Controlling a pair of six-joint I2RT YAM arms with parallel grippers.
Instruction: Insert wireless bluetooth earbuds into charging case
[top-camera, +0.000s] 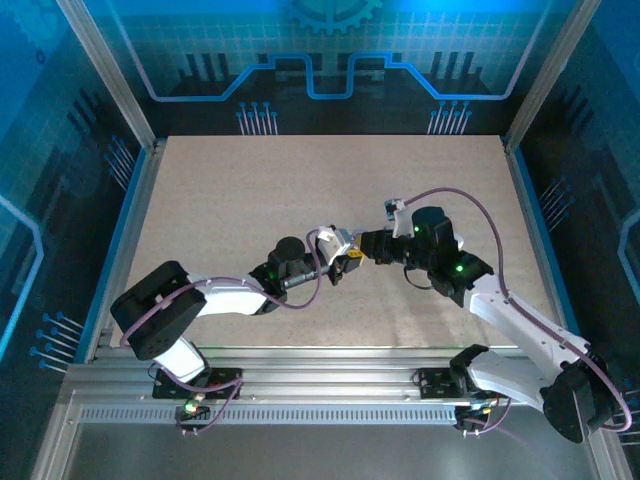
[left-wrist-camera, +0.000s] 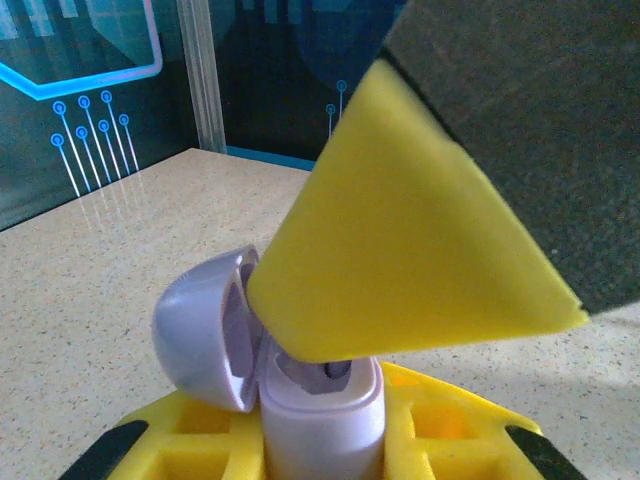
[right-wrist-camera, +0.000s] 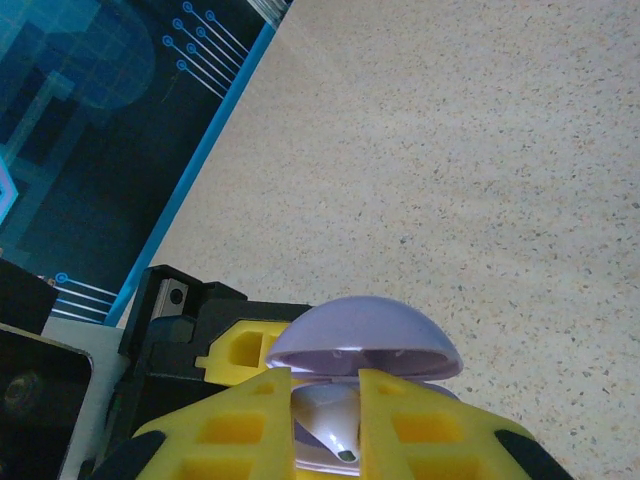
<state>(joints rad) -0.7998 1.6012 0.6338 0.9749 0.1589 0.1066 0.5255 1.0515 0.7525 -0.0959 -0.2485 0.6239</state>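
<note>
Risk, arms: left arm (top-camera: 230, 295) and right arm (top-camera: 510, 315) reaching to one spot mid-surface, wrists nose to nose. Any sideways push from one likely to shove the other off line.
Risk, left gripper (top-camera: 345, 260): clamped on the charging case (left-wrist-camera: 320, 425), body upright between the yellow fingers. A hard press from above could slide or twist it in that hold.
Risk, right gripper (right-wrist-camera: 325, 425): pinched together on an earbud (right-wrist-camera: 336, 432), stem tip pointing out ahead. Yellow finger (left-wrist-camera: 400, 250) crowded right over the case mouth, hiding the seat in the left wrist view.
Risk, lid (left-wrist-camera: 205, 325): hinged open, just ahead of and above the right gripper's tips. Could be knocked shut or strained back by a finger edge.
Risk, earbud: small, smooth, held by little. A wrong angle at the seat likely to jam it or pop it loose, down to the surface below both grippers.
Room, surface (top-camera: 300, 190): bare and wide beyond and to either side of the grippers.
Room, edges: side rail (top-camera: 122, 235) and back wall (top-camera: 330, 60) well apart from both grippers; near rail (top-camera: 330, 385) behind them, by the arm bases.
Room, at the case: almost none. Right finger touching or just beside the rim, cannot tell which.
</note>
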